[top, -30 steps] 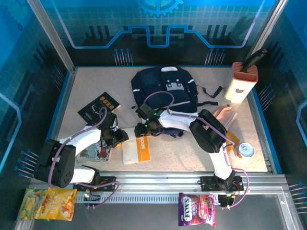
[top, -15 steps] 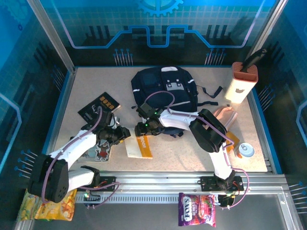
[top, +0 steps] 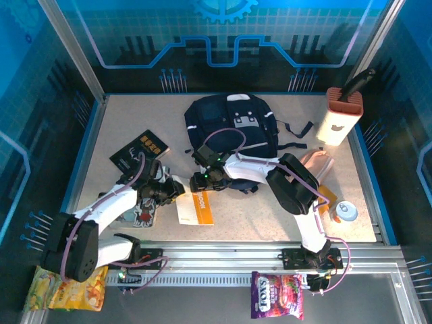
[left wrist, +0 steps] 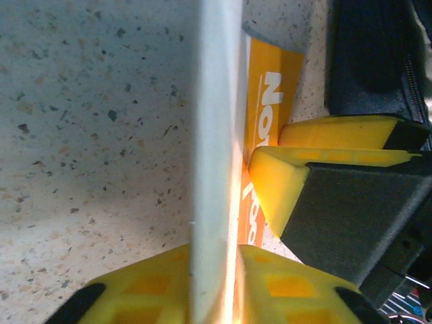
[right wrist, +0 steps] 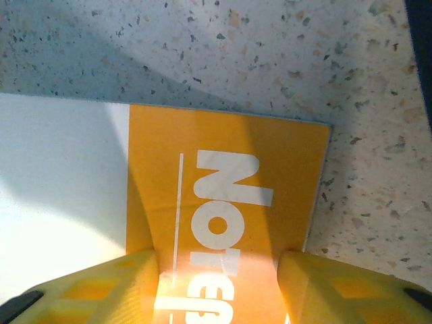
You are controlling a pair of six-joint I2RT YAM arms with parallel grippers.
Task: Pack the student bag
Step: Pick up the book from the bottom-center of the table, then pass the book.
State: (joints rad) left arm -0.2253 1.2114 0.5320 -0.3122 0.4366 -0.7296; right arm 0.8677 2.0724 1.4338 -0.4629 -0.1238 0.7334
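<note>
a speckled beige table (top: 263,212) stands inside a blue-lit enclosure with aluminium posts. the student bag (top: 229,121) lies flat at the far middle of the table, its long axis running near to far, with the grey-white buckle patches toward the back wall and a strap trailing to the right. its near end is covered by the right arm, so i cannot tell whether the mouth is open. just on the near side of the bag and a little left lies a white and orange notebook (top: 196,210), its long side also running roughly near to far and its far corner close to the navy fabric. the left gripper (left wrist: 216,260) reaches in from the left and is clamped on the notebook's white edge, one yellow finger on each face, and that edge appears tipped up off the table. the right gripper (right wrist: 217,270) stands over the orange strip at the notebook's far end, jaws apart, with the printed cover between the tips and nothing grasped. the bag lies beyond the notebook, away from the arm bases, so the book would probably go in short end first. the right arm is the nearer one to the bag. further out are a black book (top: 138,150) at far left and a white and orange holder (top: 341,118) at far right.
</note>
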